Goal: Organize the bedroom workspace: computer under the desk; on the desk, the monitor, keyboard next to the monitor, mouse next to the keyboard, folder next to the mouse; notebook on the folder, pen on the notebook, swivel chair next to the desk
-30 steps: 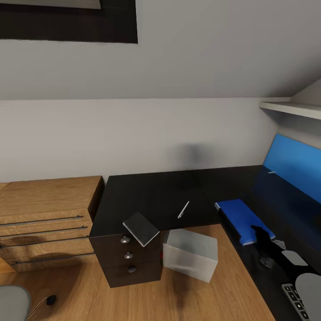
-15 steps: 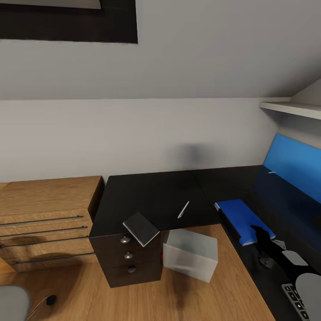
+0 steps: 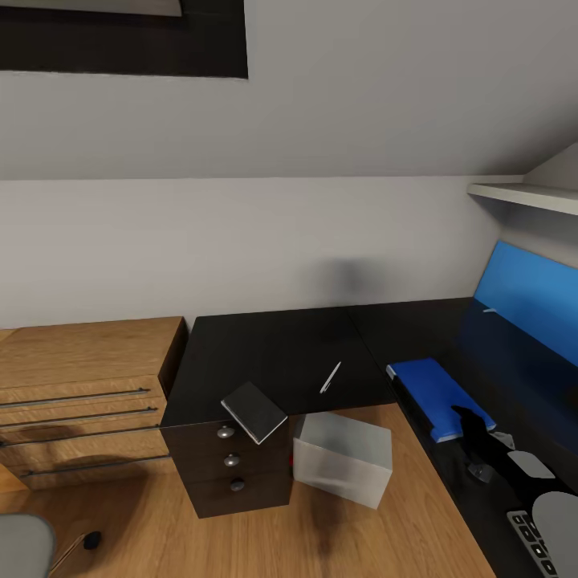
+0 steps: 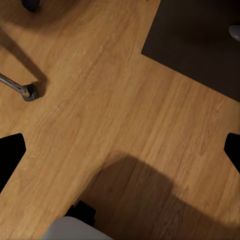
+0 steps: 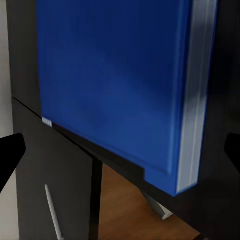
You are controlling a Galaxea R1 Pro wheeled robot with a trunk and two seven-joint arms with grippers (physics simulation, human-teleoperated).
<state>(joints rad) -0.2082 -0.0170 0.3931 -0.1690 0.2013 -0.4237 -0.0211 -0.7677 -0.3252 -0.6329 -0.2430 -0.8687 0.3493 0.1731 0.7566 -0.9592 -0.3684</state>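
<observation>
On the black desk (image 3: 273, 353), the blue folder (image 3: 437, 396) lies flat on the right wing. My right gripper (image 3: 472, 433) hovers just over it, open, fingers wide apart above the folder (image 5: 115, 85) and touching nothing. The dark grey notebook (image 3: 254, 411) overhangs the desk's front edge above the drawers. The thin pen (image 3: 330, 376) lies mid-desk, also seen as the pen (image 5: 52, 212). The grey computer (image 3: 343, 457) sits on the floor beside the drawer unit. The keyboard (image 3: 534, 542) peeks in at lower right. My left gripper (image 4: 120, 150) is open over the floor. Monitor and mouse are out of view.
A light-wood drawer chest (image 3: 80, 385) stands left of the desk. A blue upright panel (image 3: 530, 293) and a white shelf (image 3: 522, 193) line the right wall. The swivel chair's grey seat (image 3: 20, 546), castor (image 3: 92, 539) and chrome leg (image 4: 20, 89) are nearby.
</observation>
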